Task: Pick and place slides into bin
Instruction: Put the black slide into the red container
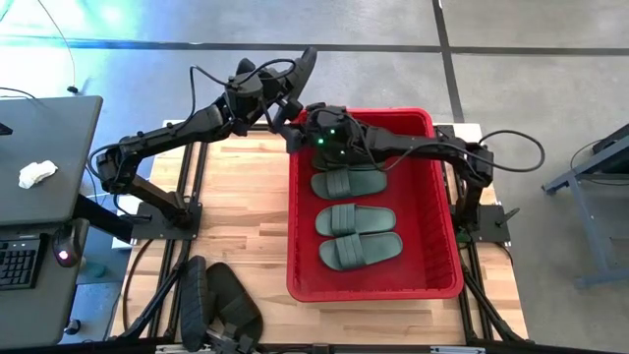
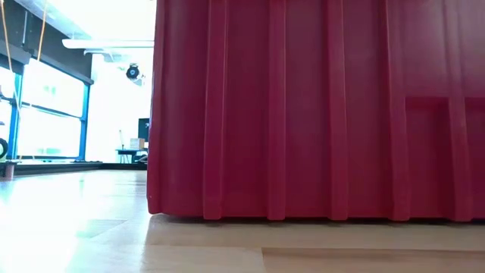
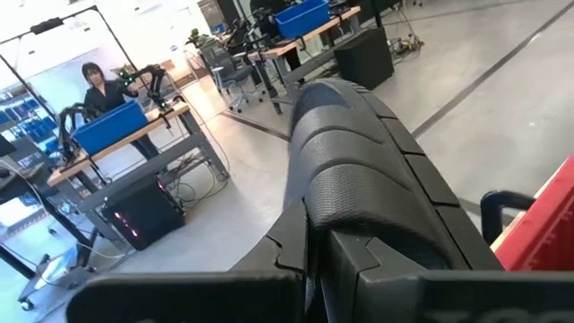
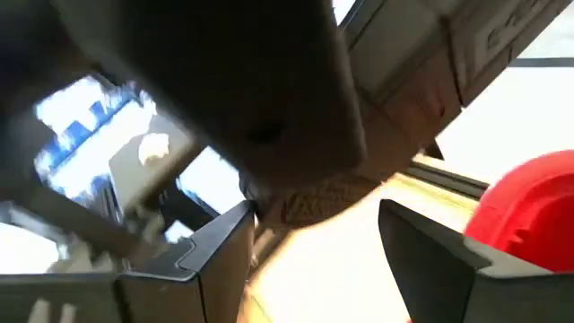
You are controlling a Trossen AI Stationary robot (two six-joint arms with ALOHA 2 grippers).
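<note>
A black slide (image 1: 298,71) is gripped in the closed fingers of the left gripper (image 1: 276,98) and held aloft just beyond the far left corner of the red bin (image 1: 442,246). The right gripper (image 1: 307,136) is held with fingers partly open at that same corner. Four green slides (image 1: 356,218) are seen lying in the bin, and two black ones (image 1: 218,303) at the table's near left edge.

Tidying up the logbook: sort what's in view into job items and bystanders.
Job items: red tub; four green sandals in it; black sandal held in the shut left pincer; two black sandals on the table's near left; open right pincer.

Bystanders: keyboard; crumpled white cloth on the side desk.
</note>
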